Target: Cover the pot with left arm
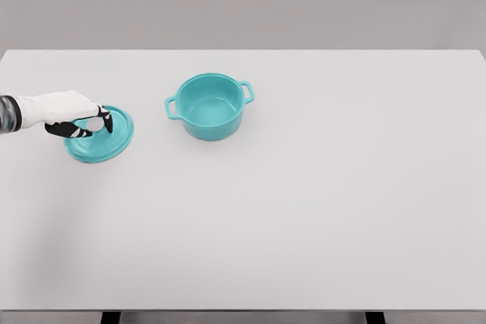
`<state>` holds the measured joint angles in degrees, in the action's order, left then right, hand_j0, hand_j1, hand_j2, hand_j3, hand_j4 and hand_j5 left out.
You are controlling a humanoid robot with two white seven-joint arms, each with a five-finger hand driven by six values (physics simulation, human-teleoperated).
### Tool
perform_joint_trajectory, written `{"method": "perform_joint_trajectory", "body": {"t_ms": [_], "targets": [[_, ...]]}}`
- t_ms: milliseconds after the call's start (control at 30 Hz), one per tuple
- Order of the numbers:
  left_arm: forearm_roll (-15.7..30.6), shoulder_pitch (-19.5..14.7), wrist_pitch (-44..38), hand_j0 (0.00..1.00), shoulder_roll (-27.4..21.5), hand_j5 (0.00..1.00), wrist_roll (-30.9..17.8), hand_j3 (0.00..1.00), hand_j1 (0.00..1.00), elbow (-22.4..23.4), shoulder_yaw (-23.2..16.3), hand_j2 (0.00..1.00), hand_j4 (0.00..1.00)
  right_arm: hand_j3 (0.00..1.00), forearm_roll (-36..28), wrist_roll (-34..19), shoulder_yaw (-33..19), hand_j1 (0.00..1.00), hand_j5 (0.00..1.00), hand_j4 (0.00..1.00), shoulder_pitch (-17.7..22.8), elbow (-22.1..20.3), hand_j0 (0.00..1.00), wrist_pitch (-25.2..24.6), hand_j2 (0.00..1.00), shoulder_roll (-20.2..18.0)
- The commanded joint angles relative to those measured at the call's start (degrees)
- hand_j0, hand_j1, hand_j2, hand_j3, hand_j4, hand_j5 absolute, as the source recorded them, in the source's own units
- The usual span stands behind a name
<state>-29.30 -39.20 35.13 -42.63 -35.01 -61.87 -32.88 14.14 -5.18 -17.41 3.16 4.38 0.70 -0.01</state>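
- The pot (210, 106) is the landmark here: a teal pot with two small side handles, standing upright and uncovered on the white desk (304, 210), a little left of the desk's middle and toward its far half.
- Its inside shows as an empty teal bowl; one handle points toward the far right, the other toward the left.
- The lid (102, 138), the same teal, lies on the desk to the left of the pot, well apart from it and slightly nearer the camera.
- The lid is not touching the pot; bare desk shows between them.
- The left hand (76, 115) comes in from the left edge, farther from the pot than the lid is, with a white back and dark fingers (64, 130).
- That hand sits over the lid's far-left part, its fingers curled down around the lid's centre where the knob is; the knob itself shows as a pale round shape between the fingers and thumb, so a closed grasp on the lid seems likely but full contact cannot be confirmed.
- The lid looks flat or nearly flat against the desk; whether it is raised I cannot tell.
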Motion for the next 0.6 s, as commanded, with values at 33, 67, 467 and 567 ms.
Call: {"method": "perform_joint_trajectory", "body": {"t_ms": [33,67,467,567], "targets": [[0.56,-0.09,-0.13,0.53,-0.17,0.53,0.01,0.53,0.53,-0.53,0.18,0.53,0.53,1.00,0.01,-0.01,0.01,1.00,1.00,1.00,0.00,0.02,1.00,0.00,1.00,0.01],[0.65,-0.09,-0.13,0.53,-0.26,0.53,0.01,0.53,0.53,-0.71,0.18,0.53,0.53,1.00,0.01,-0.01,0.01,1.00,1.00,1.00,0.00,0.02,1.00,0.00,1.00,0.01],[0.91,-0.88,-0.13,0.53,-1.40,0.53,0.01,0.53,0.53,-5.54,0.44,0.53,0.53,1.00,0.01,-0.01,0.01,1.00,1.00,1.00,0.00,0.02,1.00,0.00,1.00,0.01],[2.05,-0.97,-0.13,0.53,-2.37,0.53,0.01,0.53,0.53,-6.42,0.27,0.53,0.53,1.00,0.01,-0.01,0.01,1.00,1.00,1.00,0.00,0.02,1.00,0.00,1.00,0.01]]}}
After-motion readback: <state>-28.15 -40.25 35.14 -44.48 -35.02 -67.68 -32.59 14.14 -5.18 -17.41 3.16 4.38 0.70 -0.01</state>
